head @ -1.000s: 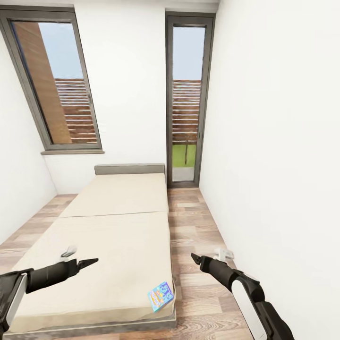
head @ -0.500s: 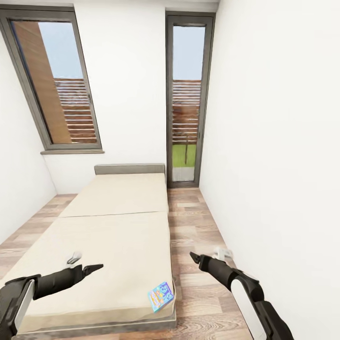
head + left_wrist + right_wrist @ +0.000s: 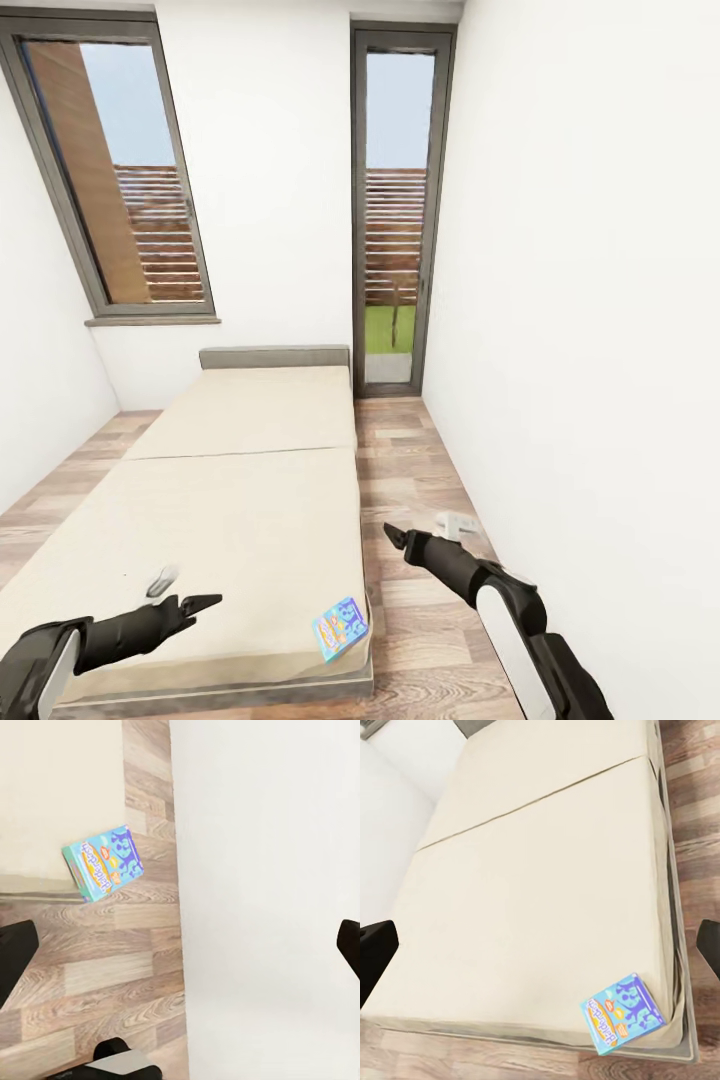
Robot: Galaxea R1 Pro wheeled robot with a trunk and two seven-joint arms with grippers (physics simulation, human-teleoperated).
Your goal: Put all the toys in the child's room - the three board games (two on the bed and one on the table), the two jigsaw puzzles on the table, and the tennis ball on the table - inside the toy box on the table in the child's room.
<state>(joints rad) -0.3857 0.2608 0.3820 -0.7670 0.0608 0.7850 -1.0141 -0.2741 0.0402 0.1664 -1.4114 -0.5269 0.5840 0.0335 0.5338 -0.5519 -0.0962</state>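
Observation:
A small blue board game (image 3: 340, 627) lies at the near right corner of the cream bed (image 3: 240, 500), slightly over its edge. It also shows in the left wrist view (image 3: 105, 862) and the right wrist view (image 3: 622, 1012). My left gripper (image 3: 200, 603) hovers open over the bed's near edge, left of the box and apart from it. My right gripper (image 3: 393, 535) is open above the floor strip beside the bed, up and right of the box. Both hold nothing. The toy box, table, jigsaw puzzles and tennis ball are out of view.
A white wall (image 3: 580, 350) runs close along the right. A narrow strip of wood floor (image 3: 410, 470) separates it from the bed. A tall glazed door (image 3: 398, 210) and a slanted window (image 3: 120, 170) stand in the far wall.
My left arm has dropped lower and drawn back toward the bed's near edge. My right gripper has moved a little left and up, toward the bed. The blue box has not moved.

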